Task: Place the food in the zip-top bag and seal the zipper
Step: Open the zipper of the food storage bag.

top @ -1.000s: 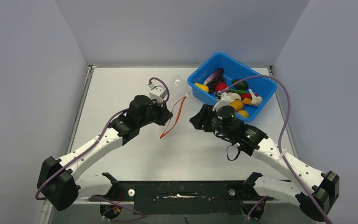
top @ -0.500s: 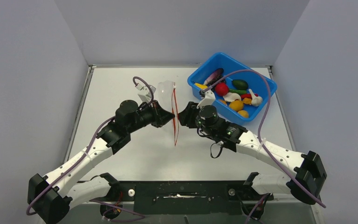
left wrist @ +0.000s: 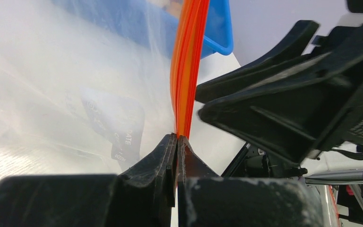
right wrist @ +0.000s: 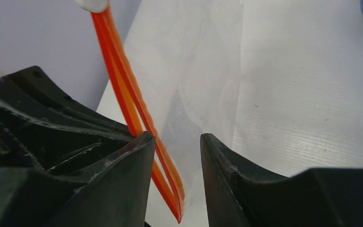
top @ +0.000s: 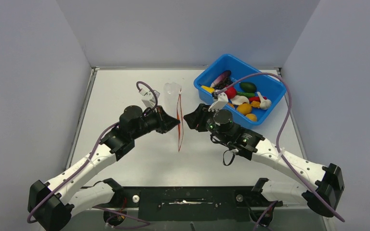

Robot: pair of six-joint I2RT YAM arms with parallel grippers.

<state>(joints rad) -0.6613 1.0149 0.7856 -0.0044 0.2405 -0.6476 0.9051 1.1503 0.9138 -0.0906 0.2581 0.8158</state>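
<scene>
The clear zip-top bag point(top: 172, 89) hangs above the table. Its red-orange zipper point(top: 179, 122) runs as a near-vertical line between both grippers. My left gripper point(top: 175, 123) is shut on the zipper point(left wrist: 186, 71), pinching the strip at its fingertips point(left wrist: 170, 146); the crinkly bag point(left wrist: 52, 85) spreads to their left. My right gripper point(top: 188, 119) faces it from the right and stands open. In the right wrist view the zipper point(right wrist: 127, 94) passes the left finger and its end hangs between the open jaws, clear of the right finger point(right wrist: 217, 161). The food point(top: 228, 92) lies in the blue tub.
The blue tub point(top: 270, 84) stands at the back right, holding a red ball, a purple eggplant point(top: 220, 77), orange pieces point(top: 244, 109), and green and white pieces. Grey walls enclose the table on three sides. Purple cables arch over both arms.
The left arm lifted the bag so the zipper turned from a slanted curve to a straight line. The right gripper moved slightly left, closer to the zipper, its jaws narrowing a little.
</scene>
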